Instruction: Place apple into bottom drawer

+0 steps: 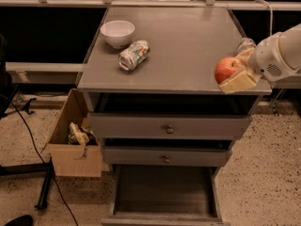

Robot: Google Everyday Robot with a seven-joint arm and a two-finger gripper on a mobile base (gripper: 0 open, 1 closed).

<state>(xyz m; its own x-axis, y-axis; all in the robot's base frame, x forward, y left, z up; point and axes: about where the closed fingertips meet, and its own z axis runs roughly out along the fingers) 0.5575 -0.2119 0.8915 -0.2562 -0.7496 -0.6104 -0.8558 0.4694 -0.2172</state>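
The small round red-orange apple [226, 68], yellowish on one side, is above the front right corner of the flat grey cabinet top [188, 36]. It is held clear of that surface. The robot's two-finger gripper [232, 71] is clamped on it. One pale cream finger [241, 80] lies under and in front of the fruit, and the other presses in from behind, so the jaws stand only as far apart as the apple is wide. The white rounded wrist [275, 58] reaches in from the right edge of the view.

Straight below, at floor level, the bottom drawer [164, 187], a wide shallow grey tray, is pulled fully out with its flat floor bare. The apple is well apart from it, above and to its right. Between the two are the upper grey drawers, each with a small round knob. The top one [141, 126] and the middle one [136, 155] are each drawn out a little.

On the left of the cabinet top stands a white ceramic bowl [117, 33]. Just beside it, nearer the front, a crushed silver drink can [134, 54] lies on its side. Left of the cabinet, on the speckled floor [263, 164], is an open brown cardboard box [77, 160] with crumpled wrappers inside.
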